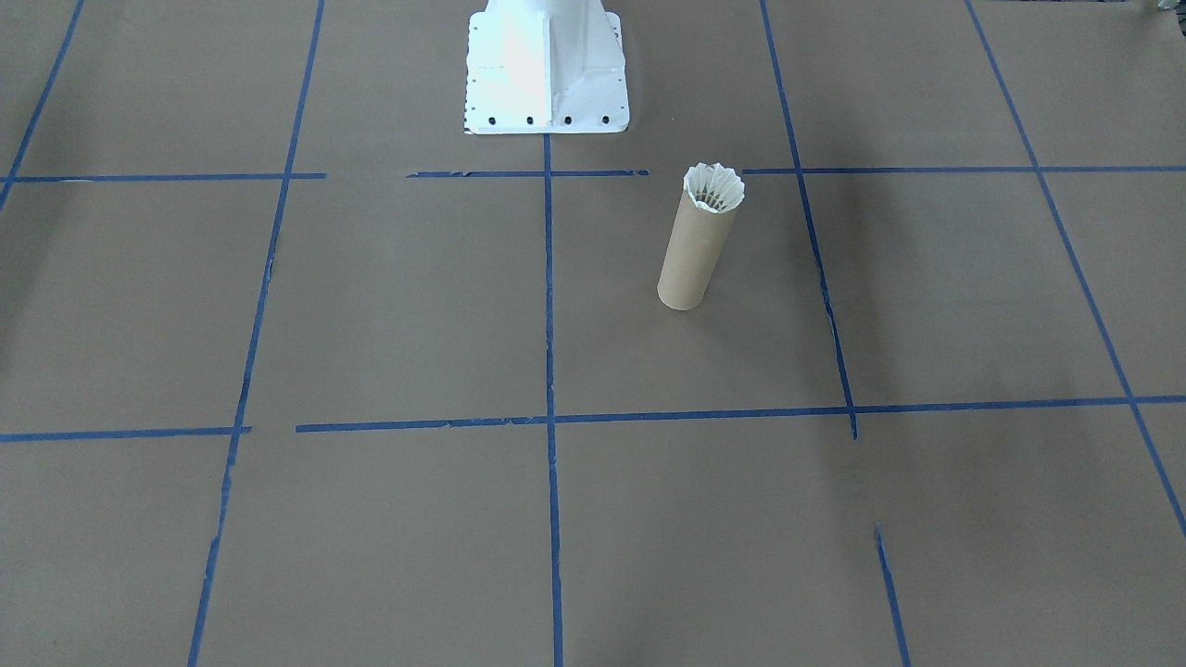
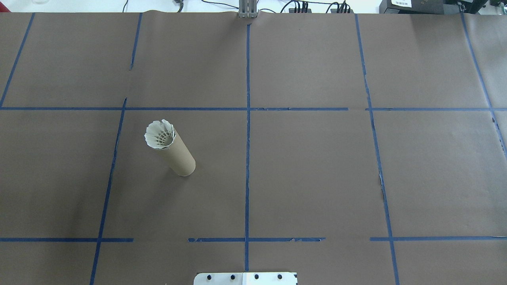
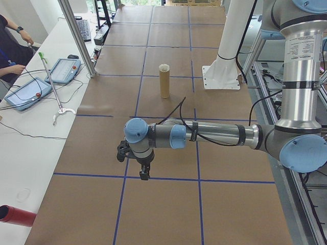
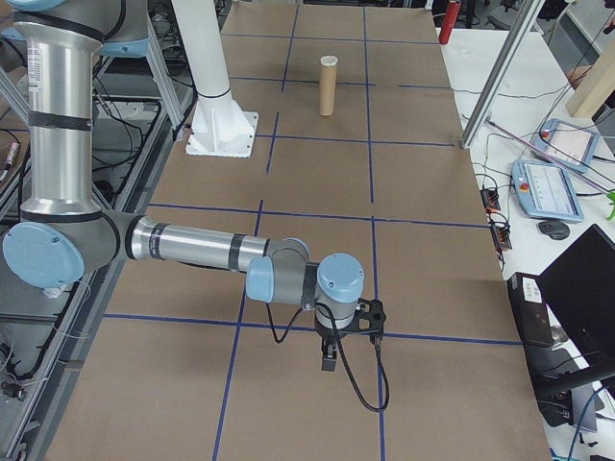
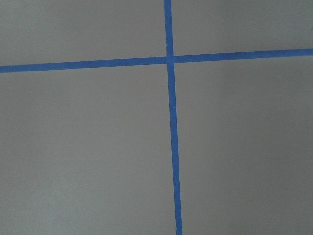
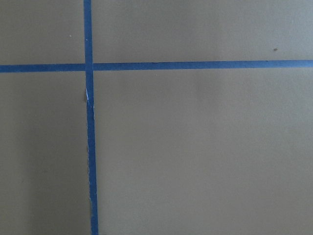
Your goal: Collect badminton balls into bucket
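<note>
A shuttlecock [image 2: 159, 134] already sits in the upright bucket [image 2: 178, 154], far from both grippers' fingers, whose state is indiscernible; both arms should stay clear

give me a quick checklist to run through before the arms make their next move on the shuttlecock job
1. Bucket upright on the table: ok, it stands on its end in every exterior view.
2. Badminton ball in the bucket: ok, its feather skirt fills the bucket's mouth, cork end down.
3. Loose badminton balls left on the table: ok, none visible in the overhead or front views.
4. Arms away from the bucket: ok, the left gripper and the right gripper hang over bare table, far from it.
5. Gripper states: cannot tell, both show only in side views.
6. More balls deeper inside the bucket: cannot tell, the top skirt hides the interior.
</note>
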### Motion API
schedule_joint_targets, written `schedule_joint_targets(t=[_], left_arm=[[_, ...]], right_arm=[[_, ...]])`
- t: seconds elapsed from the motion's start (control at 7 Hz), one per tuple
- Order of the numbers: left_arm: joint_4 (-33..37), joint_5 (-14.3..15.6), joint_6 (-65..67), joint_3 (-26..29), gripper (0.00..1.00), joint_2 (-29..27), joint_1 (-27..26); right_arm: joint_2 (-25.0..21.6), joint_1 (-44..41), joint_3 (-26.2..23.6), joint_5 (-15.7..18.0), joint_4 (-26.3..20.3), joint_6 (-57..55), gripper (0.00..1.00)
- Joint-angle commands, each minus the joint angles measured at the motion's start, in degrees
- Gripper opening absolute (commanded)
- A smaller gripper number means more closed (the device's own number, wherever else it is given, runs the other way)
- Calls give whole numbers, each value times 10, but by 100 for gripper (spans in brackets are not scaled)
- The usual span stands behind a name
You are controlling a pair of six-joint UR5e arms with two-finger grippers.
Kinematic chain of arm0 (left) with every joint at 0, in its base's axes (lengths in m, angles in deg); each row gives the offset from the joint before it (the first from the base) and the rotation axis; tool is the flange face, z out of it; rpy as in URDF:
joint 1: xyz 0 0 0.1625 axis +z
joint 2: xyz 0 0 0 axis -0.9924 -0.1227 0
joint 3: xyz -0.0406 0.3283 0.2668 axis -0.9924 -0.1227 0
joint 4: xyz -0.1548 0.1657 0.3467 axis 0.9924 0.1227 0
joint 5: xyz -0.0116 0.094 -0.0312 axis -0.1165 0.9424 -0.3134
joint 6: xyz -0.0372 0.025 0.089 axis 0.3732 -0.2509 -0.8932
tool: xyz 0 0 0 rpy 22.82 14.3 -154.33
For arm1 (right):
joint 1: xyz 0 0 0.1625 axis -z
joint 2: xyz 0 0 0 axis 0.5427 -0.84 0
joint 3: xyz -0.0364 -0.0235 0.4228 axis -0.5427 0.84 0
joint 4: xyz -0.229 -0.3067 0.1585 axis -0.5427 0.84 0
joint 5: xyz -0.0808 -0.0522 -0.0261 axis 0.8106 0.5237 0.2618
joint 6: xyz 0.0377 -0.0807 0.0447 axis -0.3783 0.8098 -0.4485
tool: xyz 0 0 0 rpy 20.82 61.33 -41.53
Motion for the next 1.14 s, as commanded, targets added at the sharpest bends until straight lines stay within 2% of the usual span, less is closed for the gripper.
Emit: schedule_joint_targets(t=[0.0,1.0], left_arm=[[-2,6,-48,-11,100,1,-18],[-6,6,-45,-11,100,9,-21]], right_arm=[[0,0,0,0,0,0,100],[0,0,0,0,0,0,100]])
